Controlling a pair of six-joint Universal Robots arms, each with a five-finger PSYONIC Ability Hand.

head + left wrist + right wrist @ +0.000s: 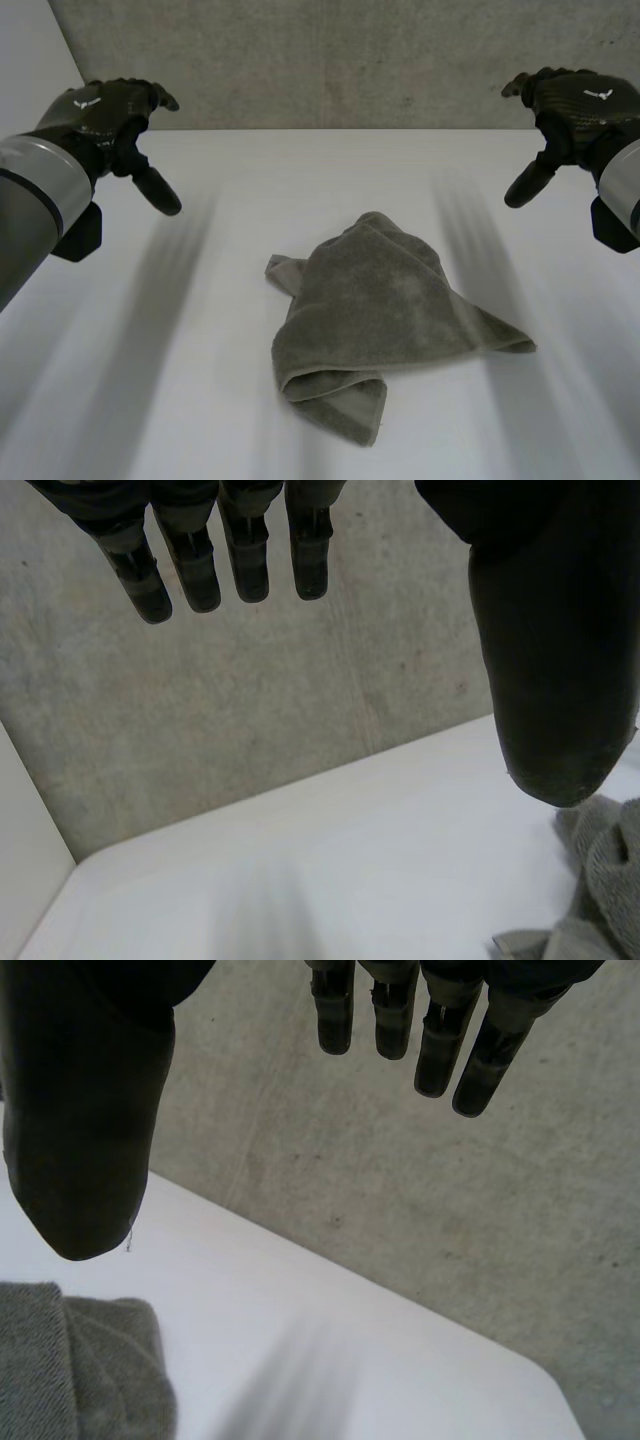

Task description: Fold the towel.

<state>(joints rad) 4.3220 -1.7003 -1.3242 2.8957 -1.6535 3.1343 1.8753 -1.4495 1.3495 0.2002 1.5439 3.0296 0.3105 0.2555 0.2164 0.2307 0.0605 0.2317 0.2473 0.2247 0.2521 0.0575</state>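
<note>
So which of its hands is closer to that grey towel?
The right hand, slightly: it hovers open, up and to the right of the towel; the left hand hovers open a little farther off on the other side.

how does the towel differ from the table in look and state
The towel is dull grey; the table is white. The towel is fuzzy and crumpled, with a rolled near edge; the table is smooth and flat. The towel covers just the table's middle. Shared: neither is touched by the left hand or right hand, both open and raised.
</note>
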